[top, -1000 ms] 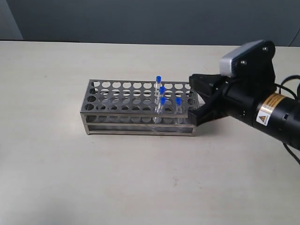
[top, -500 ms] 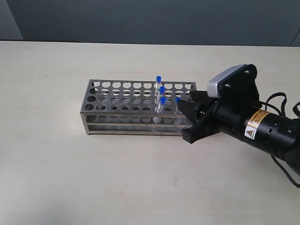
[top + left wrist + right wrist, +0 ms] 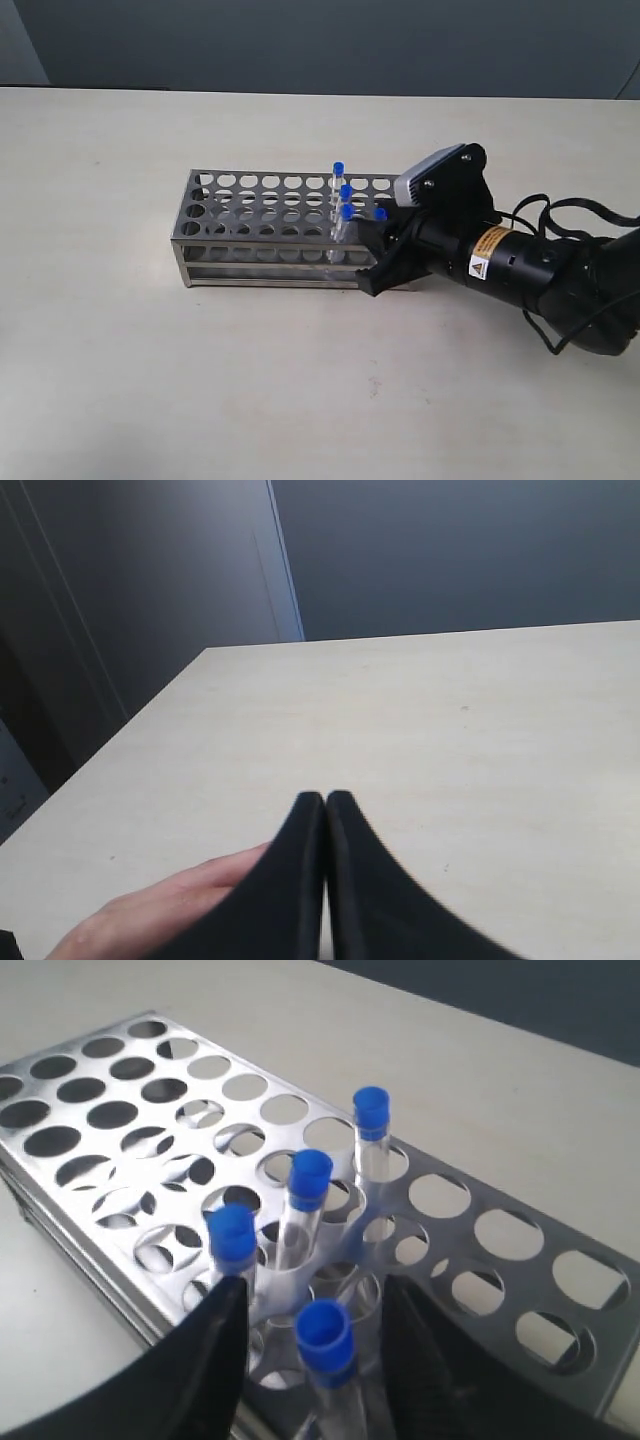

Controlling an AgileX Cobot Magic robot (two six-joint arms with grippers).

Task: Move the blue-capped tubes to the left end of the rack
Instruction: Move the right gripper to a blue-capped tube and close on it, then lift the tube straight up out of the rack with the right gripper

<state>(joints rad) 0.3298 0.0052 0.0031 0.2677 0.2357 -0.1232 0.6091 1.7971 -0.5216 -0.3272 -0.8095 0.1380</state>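
Moved: right claw (image 3: 372, 258), from beyond the right end of the rack (image 3: 250, 205) in over that end. A first pick was judged about to begin, with all four blue-capped tubes (image 3: 345, 190) standing in the rack's right half, none yet at the left end. Right wrist view alone showed the jaws wide, either side of the nearest tube (image 3: 323, 1335) and apparently clear of it. Left wrist view alone showed the left claw (image 3: 325, 802) pressed together, empty, over the table (image 3: 450, 710).

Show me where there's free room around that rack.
Every hole from the shiny steel rack's left end to the four blue-capped clear tubes is empty; the beige table in front is bare. Crowded: the right end, where the black right gripper straddles one tube.
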